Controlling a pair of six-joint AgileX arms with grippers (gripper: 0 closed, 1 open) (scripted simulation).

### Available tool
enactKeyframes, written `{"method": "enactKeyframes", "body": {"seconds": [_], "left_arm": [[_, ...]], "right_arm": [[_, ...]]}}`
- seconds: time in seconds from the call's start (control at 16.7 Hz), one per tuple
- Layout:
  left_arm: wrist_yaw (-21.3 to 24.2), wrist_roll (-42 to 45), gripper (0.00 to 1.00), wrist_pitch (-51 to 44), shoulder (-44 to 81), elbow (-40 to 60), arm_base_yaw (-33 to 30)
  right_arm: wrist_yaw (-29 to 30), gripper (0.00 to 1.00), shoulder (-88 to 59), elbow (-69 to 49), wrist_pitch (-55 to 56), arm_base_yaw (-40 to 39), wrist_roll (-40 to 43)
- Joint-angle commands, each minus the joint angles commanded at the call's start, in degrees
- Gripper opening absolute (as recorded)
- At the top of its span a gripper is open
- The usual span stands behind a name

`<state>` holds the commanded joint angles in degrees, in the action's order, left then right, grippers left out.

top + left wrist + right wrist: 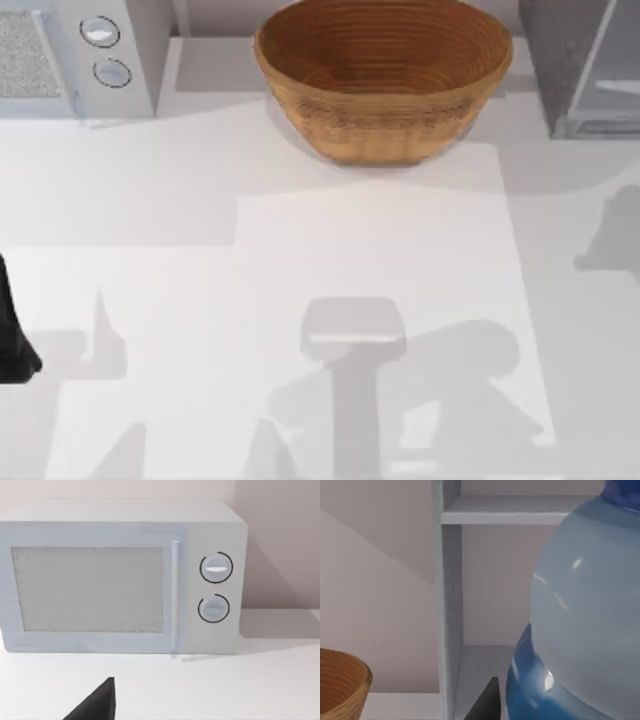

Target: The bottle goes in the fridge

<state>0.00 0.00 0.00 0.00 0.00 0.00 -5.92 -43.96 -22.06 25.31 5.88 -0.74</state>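
I judge this to be the placing step: the bottle hangs right at my right wrist camera, huge in its view, its clear body and blue label close in front of the lens and the blue cap at the upper edge. Just beyond it stands the fridge, its door swung aside, showing a pale inner shelf above and a speckled floor below. The bottle appears to be at the mouth of the lower compartment, not yet resting on anything I can see.

One dark fingertip of the right pincer pokes out just beside the bottle's label. The bottle looks carried, so I take the pincer to be clamped on it, though the contact itself is hidden.

Next I would push forward past the fridge's side wall, lower until the bottle sits on the floor, then release.

The woven basket sits off to one side. My left arm is parked facing the white microwave.
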Motion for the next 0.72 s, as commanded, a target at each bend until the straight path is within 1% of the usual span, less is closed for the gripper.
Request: {"method": "enactKeyframes", "body": {"seconds": [0.42,0.72], "left_arm": [[0.0,0.0,1.0,0.0,0.0,0.0,0.0],[0.0,0.0,1.0,0.0,0.0,0.0,0.0]], "right_arm": [[-4.92,0.01,-42.82,-18.7,21.58,5.74,0.28],[-7.68,0.01,-66.53,-29.19,33.64,8.75,0.11]]}}
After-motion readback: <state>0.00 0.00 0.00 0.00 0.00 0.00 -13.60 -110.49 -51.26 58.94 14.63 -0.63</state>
